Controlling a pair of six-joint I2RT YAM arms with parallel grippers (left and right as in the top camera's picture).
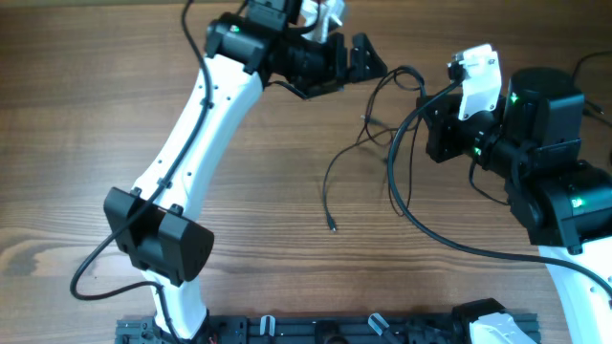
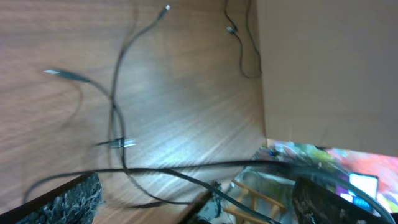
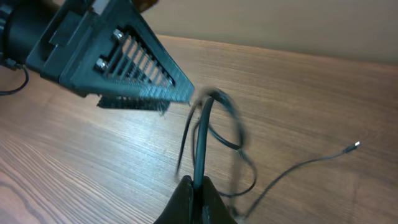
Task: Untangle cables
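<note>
while right gripper (image 3: 194,190) pinches the cables (image 3: 199,146), left gripper (image 1: 371,59) gapes open beside them over the table (image 1: 76,115).

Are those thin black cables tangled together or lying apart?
Tangled: the cables cross in loops where the right gripper pinches them above the table.

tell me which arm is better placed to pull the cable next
Right, probably. The right gripper has its jaws shut on the cable, so it can pull at once; the left gripper looks open, gripping nothing.
</note>
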